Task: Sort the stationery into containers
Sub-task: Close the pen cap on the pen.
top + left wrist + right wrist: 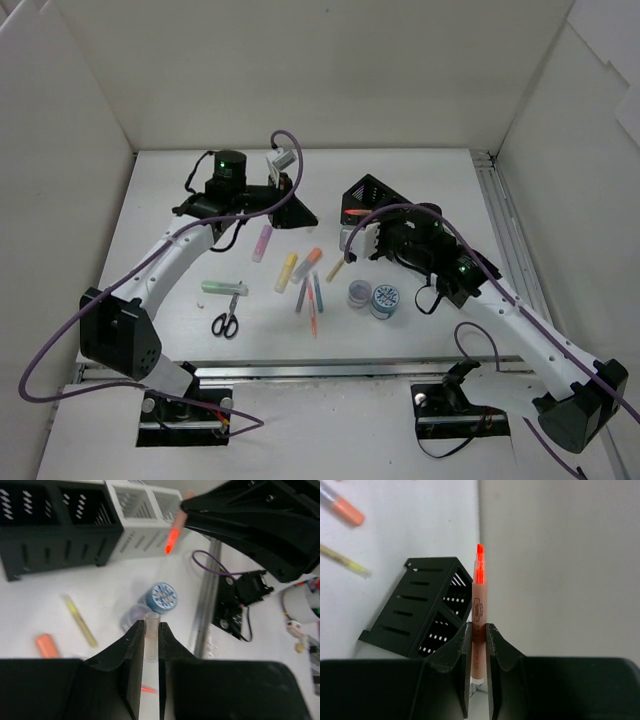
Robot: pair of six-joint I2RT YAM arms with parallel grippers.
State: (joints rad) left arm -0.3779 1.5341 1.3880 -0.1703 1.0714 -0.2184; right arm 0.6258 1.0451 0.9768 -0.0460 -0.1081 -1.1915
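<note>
My right gripper (pixel 478 630) is shut on an orange highlighter (pixel 479 597), bare tip pointing away from the jaws. In the top view that gripper (pixel 362 226) is raised beside the black organizer (pixel 372 193), which also shows in the right wrist view (pixel 415 615). The white organizer (pixel 145 517) stands next to the black one (pixel 55 530). My left gripper (pixel 151 632) is shut on a short clear tube (pixel 151 635) that looks like a pen cap. It hovers at the back middle (pixel 303 216). Two small round containers (pixel 374 297) lie on the table.
On the table lie a pink highlighter (pixel 262 242), a yellow one (pixel 286 270), an orange one (pixel 308 262), a yellow pen (pixel 336 268), thin pens (pixel 312 298), a green highlighter (pixel 224 288) and scissors (pixel 227 322). White walls enclose the table.
</note>
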